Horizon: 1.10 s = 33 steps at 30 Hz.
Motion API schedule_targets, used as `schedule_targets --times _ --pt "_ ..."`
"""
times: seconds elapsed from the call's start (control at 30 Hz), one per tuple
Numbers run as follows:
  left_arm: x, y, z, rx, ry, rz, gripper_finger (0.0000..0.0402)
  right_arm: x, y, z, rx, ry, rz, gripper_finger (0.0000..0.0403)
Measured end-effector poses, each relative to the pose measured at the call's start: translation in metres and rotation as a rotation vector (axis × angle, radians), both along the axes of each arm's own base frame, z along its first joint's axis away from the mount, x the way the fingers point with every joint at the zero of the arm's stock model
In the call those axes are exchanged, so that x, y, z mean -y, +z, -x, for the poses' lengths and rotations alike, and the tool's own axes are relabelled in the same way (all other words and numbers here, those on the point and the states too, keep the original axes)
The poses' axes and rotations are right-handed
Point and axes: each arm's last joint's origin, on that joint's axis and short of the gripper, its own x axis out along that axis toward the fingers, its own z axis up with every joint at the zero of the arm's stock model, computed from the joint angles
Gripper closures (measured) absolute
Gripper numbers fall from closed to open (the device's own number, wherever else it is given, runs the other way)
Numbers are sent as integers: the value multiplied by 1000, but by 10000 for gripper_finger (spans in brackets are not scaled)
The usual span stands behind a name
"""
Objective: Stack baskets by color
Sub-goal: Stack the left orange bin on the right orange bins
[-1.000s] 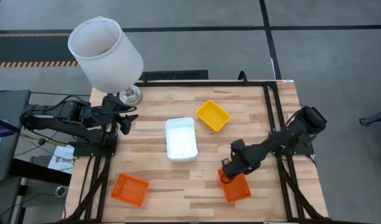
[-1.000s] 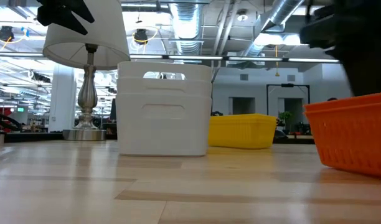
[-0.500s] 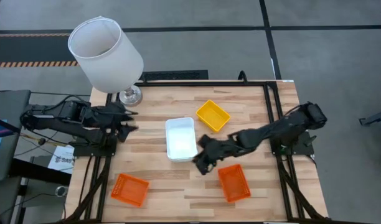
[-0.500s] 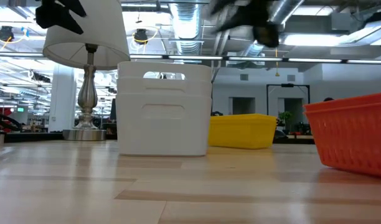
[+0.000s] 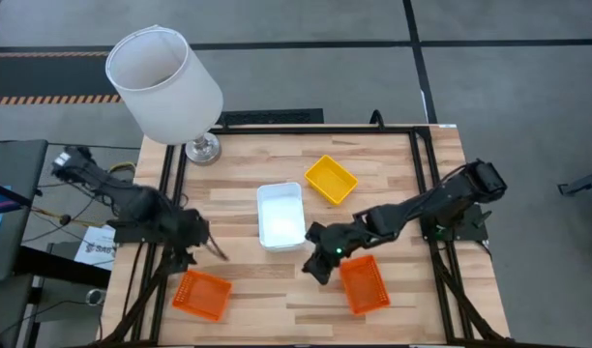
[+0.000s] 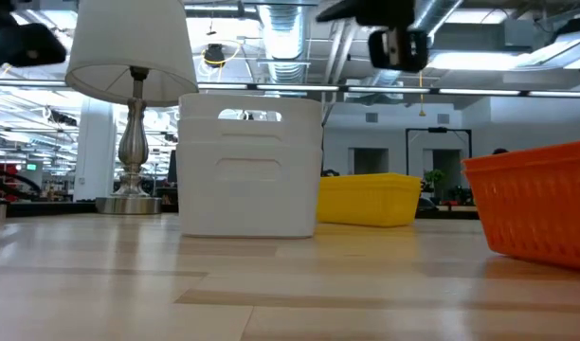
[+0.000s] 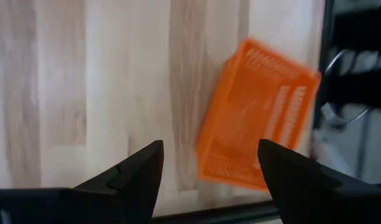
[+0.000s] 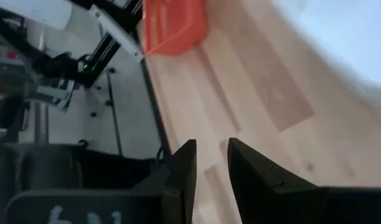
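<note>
A stack of white baskets (image 5: 281,215) stands mid-table, with a yellow basket (image 5: 332,180) beyond it to the right. One orange basket (image 5: 201,294) lies near the front left and another orange basket (image 5: 364,284) near the front right. My left gripper (image 5: 215,250) hovers open just beyond the left orange basket (image 7: 256,143), pointing steeply down. My right gripper (image 5: 315,269) hangs in the air between the white stack and the right orange basket. Its fingers (image 8: 185,163) stand a narrow gap apart with nothing between them. It shows high above the table in the low view (image 6: 389,43).
A lamp with a large white shade (image 5: 165,82) stands at the far left corner on a metal foot (image 5: 201,149). Bare wood lies between the two orange baskets along the front edge. A dark frame rail (image 5: 175,184) runs along the table's left side.
My right gripper has drawn away from the right orange basket, rising and going toward the table's left, and has tipped up from pointing down; the basket stayed put. My left gripper has swung from beside the lamp toward the near edge, sinking and tipping down over the left orange basket.
</note>
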Motion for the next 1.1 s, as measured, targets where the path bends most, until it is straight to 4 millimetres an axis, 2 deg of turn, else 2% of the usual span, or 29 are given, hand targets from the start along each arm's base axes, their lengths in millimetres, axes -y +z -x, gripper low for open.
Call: schedule_targets --times 0.2,0.37,0.5,0.63,0.77,0.87,1.0,1.1 --pt "23 -23 -4 47 -64 -97 152 -15 -1 6 -33 29 -51 293" --pt "43 -37 -9 58 10 -24 152 -28 -3 14 -74 149 -65 293" --pt "57 -57 -15 -29 128 -40 152 -37 -10 25 -136 236 10 293" --pt "66 -77 -24 -133 263 -76 152 -40 -11 29 -124 336 58 293" --pt "73 -100 -31 -218 312 -155 152 -46 -13 34 -123 405 99 293" --pt "79 -114 -37 -263 320 -149 152 -50 -14 38 -134 429 108 293" --pt "90 -123 -47 -293 301 -69 155 -57 -15 44 -155 454 115 293" --pt "96 -120 -58 -283 333 -34 176 -64 -17 49 -187 461 106 293"
